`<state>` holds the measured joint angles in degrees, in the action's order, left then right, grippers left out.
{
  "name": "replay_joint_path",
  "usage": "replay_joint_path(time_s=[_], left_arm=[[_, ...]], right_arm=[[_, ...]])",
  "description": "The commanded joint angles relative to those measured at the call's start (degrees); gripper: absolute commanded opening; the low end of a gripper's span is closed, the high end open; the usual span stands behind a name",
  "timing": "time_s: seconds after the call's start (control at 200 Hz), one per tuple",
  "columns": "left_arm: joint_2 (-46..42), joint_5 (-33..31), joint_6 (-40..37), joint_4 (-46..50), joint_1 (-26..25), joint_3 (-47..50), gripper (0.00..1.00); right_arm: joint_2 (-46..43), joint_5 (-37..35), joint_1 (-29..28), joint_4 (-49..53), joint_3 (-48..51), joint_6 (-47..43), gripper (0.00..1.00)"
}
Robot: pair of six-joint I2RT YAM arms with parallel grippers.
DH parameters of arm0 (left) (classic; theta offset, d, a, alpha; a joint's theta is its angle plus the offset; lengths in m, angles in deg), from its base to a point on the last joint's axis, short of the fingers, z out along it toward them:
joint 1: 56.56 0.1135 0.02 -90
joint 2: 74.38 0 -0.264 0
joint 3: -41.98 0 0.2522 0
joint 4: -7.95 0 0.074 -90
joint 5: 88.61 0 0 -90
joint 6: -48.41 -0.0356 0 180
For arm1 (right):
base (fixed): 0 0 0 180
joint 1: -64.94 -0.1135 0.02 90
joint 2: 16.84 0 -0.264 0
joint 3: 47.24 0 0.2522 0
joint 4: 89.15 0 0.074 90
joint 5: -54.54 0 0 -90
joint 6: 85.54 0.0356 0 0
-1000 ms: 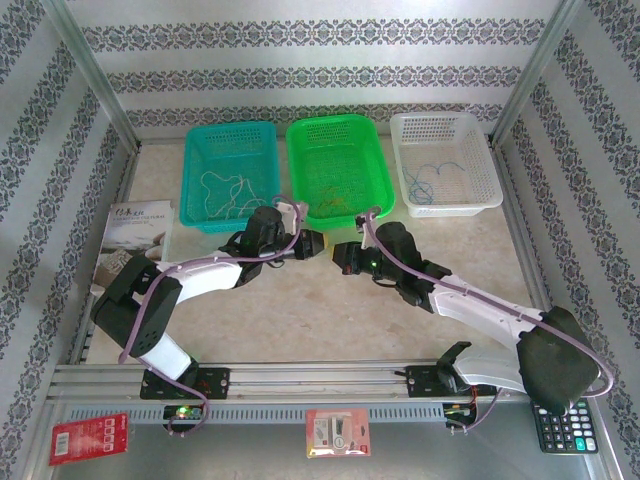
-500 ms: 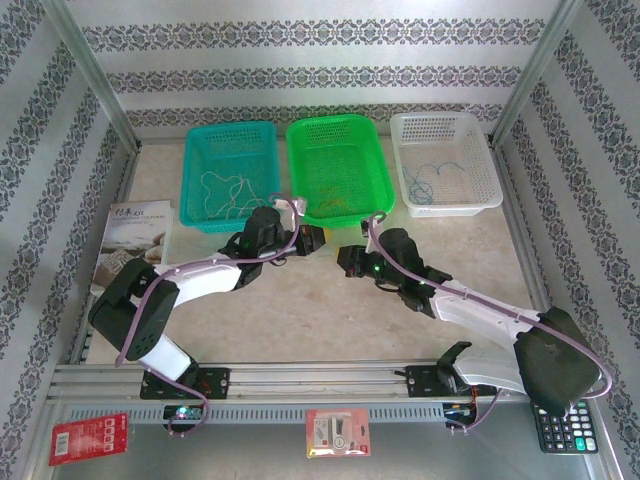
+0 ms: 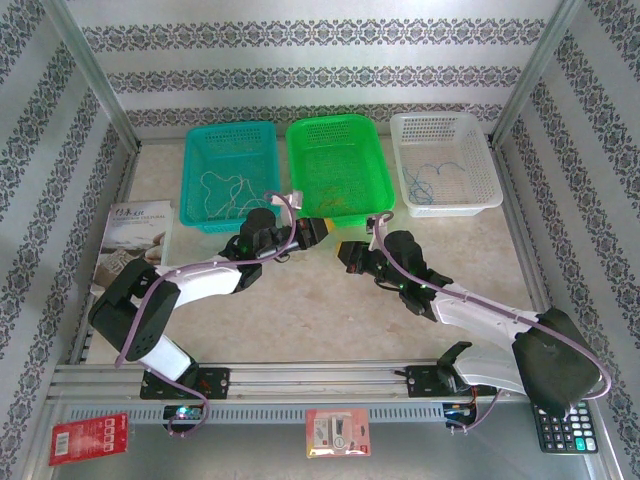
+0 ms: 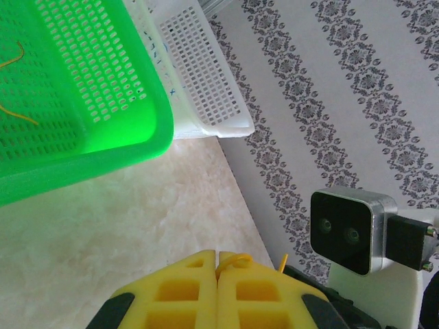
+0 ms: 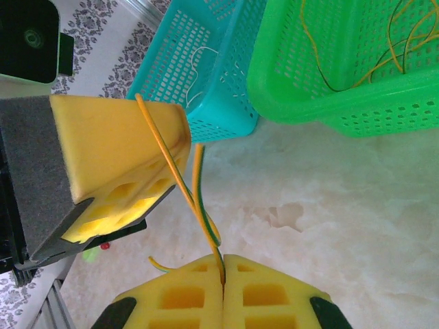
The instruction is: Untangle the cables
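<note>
Bright, even, diffuse light fills all 3 views. Only faint, soft shadows lie under the arms on the pale table (image 3: 300,320). In the left wrist view the green basket (image 4: 82,137) glows and tints the floor at 9 o'clock. In the right wrist view the yellow-orange cable (image 5: 175,171) is sharp and the background at 12 o'clock softens.

Your tabletop (image 3: 300,320) is beige with a marbled pattern. Along its far edge you have three perforated plastic baskets side by side: a teal basket (image 3: 188,175) on the left, a green basket (image 3: 383,175) in the middle and a white basket (image 3: 435,118) on the right. A printed booklet (image 3: 135,230) lies flat by the left edge.
</note>
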<state>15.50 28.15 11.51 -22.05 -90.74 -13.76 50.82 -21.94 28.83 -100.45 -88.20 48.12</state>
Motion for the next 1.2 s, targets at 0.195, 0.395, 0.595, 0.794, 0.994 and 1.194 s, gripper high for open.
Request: replay_joint_path(time_s=[0.195, 0.395, 0.595, 0.794, 0.994, 1.194], left_arm=[[0.54, -3.74, 0.33, -8.11, 0.58, -6.45, 0.0], [0.6, -4.24, -6.67, 0.2, 0.69, -11.95, 0.0], [1.9, -5.47, -13.74, 7.16, 1.07, -17.75, 0.0], [4.16, -6.05, -19.91, 13.15, 1.8, -25.77, 0.0], [8.85, -7.27, -24.91, 18.81, 4.12, -34.76, 0.0], [18.11, -8.33, -26.14, 24.19, 7.47, -45.23, 0.0]], right_arm=[[1.38, -1.04, 0.83, 3.95, 3.22, 1.33, 0.01], [0.36, -1.2, 1.44, 3.26, 4.47, 1.69, 0.0], [0.02, -0.75, 2.23, 3.74, 3.65, 1.44, 0.06], [-0.04, -0.95, 2.63, 4.18, 3.71, 1.69, 0.29], [-3.35, -1.64, 3.15, 5.89, 5.3, 1.95, 0.44], [-10.31, -2.75, 4.33, 10.74, 6.92, 1.65, 0.55]])
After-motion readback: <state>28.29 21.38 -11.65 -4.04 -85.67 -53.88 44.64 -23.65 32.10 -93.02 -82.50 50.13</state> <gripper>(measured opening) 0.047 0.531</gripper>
